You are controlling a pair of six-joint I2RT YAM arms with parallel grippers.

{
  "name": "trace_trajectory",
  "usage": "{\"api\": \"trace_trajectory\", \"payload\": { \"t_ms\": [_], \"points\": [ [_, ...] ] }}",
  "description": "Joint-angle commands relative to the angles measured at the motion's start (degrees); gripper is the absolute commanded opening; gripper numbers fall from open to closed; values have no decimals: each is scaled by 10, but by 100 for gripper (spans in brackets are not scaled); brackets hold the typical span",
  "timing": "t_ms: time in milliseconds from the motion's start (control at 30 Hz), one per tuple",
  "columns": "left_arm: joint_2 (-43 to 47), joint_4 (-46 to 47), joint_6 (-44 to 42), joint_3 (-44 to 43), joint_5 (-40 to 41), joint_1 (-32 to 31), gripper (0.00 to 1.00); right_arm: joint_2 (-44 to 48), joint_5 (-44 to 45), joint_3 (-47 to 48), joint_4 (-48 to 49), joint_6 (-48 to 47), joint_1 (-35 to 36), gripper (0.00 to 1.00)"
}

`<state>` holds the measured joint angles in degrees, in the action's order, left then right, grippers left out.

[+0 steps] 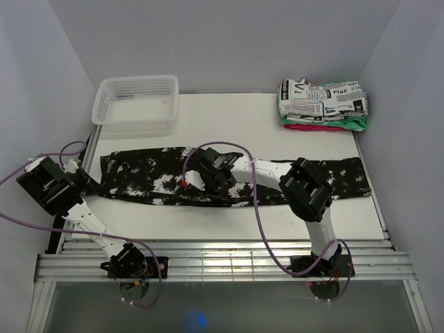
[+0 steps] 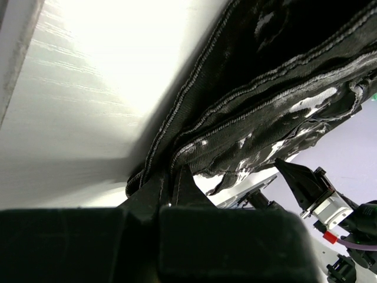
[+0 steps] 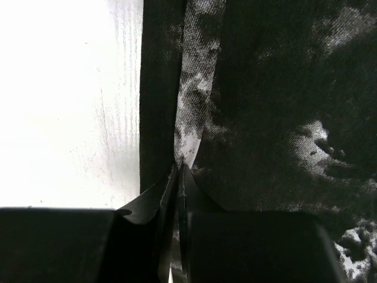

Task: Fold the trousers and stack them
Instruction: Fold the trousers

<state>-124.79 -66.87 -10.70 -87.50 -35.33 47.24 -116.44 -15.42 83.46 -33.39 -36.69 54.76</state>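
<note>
The black trousers (image 1: 277, 182) with white splotches lie stretched left to right across the table. My left gripper (image 1: 94, 184) is at their left end. In the left wrist view it (image 2: 168, 180) is shut on the stitched edge of the trousers (image 2: 265, 88), which rises slightly off the table there. My right gripper (image 1: 193, 182) is over the middle of the trousers, near their front edge. In the right wrist view it (image 3: 178, 170) is shut, pinching a fold of the trousers' fabric (image 3: 283, 88).
A white plastic basket (image 1: 136, 103) stands at the back left. A stack of folded cloths (image 1: 322, 104), newspaper print on top with red and green beneath, sits at the back right. The table's (image 1: 229, 118) metal front rail (image 1: 222, 258) runs past both arm bases.
</note>
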Motion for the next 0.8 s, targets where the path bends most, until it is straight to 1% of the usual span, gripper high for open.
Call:
{"api": "trace_trajectory", "payload": {
  "t_ms": [0, 100, 233, 367, 433, 467, 500, 533, 567, 600, 633, 667, 700, 733, 767],
  "points": [
    [-4, 97, -28, 3, 46, -4, 0, -50, 9, -8, 2, 22, 2, 8],
    [32, 109, -32, 4, 49, -3, 0, -72, 41, 3, 13, 28, 1, 8],
    [64, 128, -17, 0, 62, 4, 0, -113, 72, 55, 12, 49, -9, 8],
    [83, 133, -13, -6, 83, 10, 0, -128, 81, 109, 2, 57, -13, 8],
    [87, 126, -21, -7, 79, 11, 0, -126, 60, 121, -10, 57, -12, 8],
    [85, 99, -32, -13, 67, 11, 4, -122, 48, 126, -18, 57, -13, 11],
    [85, 86, -59, -20, 50, 11, 14, -117, 38, 133, -32, 64, -13, 20],
    [90, 76, -74, -21, 32, 11, 23, -108, 18, 131, -35, 70, -15, 24],
    [110, 65, -91, -21, -6, 11, 40, -79, 6, 127, -35, 77, -23, 32],
    [125, 64, -119, -17, -23, 11, 49, -57, -7, 114, -33, 83, -29, 46],
    [139, 60, -137, -16, -43, 11, 56, -39, -37, 107, -34, 96, -38, 51],
    [170, 57, -151, -15, -68, 10, 61, 6, -53, 99, -34, 101, -60, 57],
    [185, 55, -177, -16, -77, 3, 68, 30, -65, 78, -33, 105, -75, 67],
    [198, 52, -193, -19, -87, -1, 69, 76, -86, 68, -34, 112, -90, 71],
    [210, 45, -204, -21, -100, -7, 70, 97, -96, 56, -35, 115, -129, 72]
  ]
}}
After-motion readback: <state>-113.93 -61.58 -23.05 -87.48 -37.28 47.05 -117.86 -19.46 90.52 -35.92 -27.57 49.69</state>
